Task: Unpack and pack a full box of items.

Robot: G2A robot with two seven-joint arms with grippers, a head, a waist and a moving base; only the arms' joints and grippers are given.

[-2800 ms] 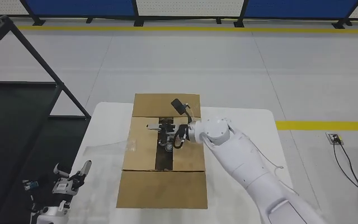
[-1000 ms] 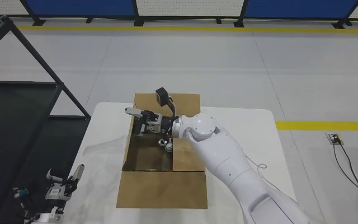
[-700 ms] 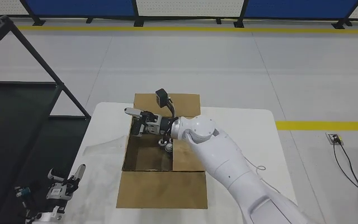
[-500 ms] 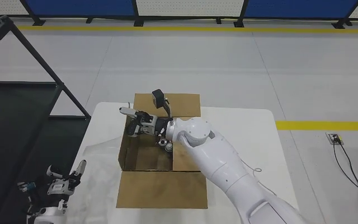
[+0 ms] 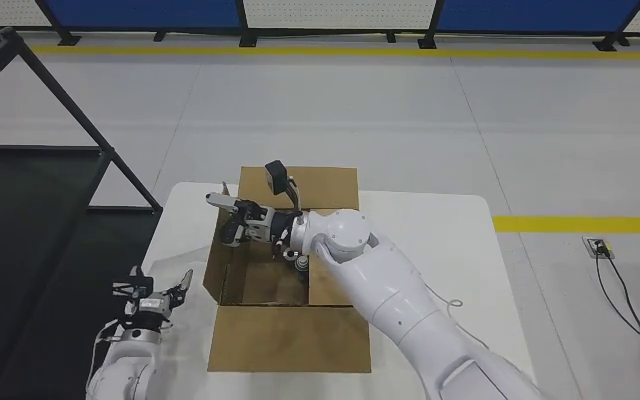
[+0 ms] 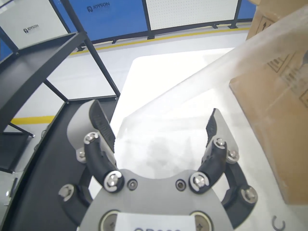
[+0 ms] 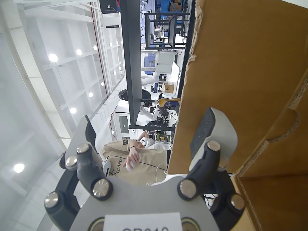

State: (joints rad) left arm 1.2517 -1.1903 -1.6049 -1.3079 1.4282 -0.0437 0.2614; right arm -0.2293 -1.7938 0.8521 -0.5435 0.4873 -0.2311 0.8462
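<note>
Box [image 6: 272, 133] part opened, one flap between open fingers

Nearest the robot, the left gripper [image 6: 155, 111] hangs over the near left corner of the white table [image 5: 430, 250]. Its fingers are spread wide and hold nothing, probably so as to be clear of the flap work. Just ahead of it a clear plastic sheet [image 6: 216, 73] lies on the table and reaches the box's left side wall.

The box sits mid-table. It is plain brown corrugated card with dark printed marks on its side. Its near flap [image 5: 290, 340] is folded out flat toward the robot. The right inner flap [image 5: 337, 283] lies level over half the opening. In the uncovered half a small item [image 5: 297, 262] shows, too small to identify. The far flap [image 5: 315, 182] is folded out flat, away from the robot.

At the box's far left corner, the right gripper [image 7: 149, 115] has its fingers wide apart. The left flap [image 7: 240, 73] stands upright between them, with one finger against its inner face. This looks like a push to swing the flap outward so the contents can be reached
</note>
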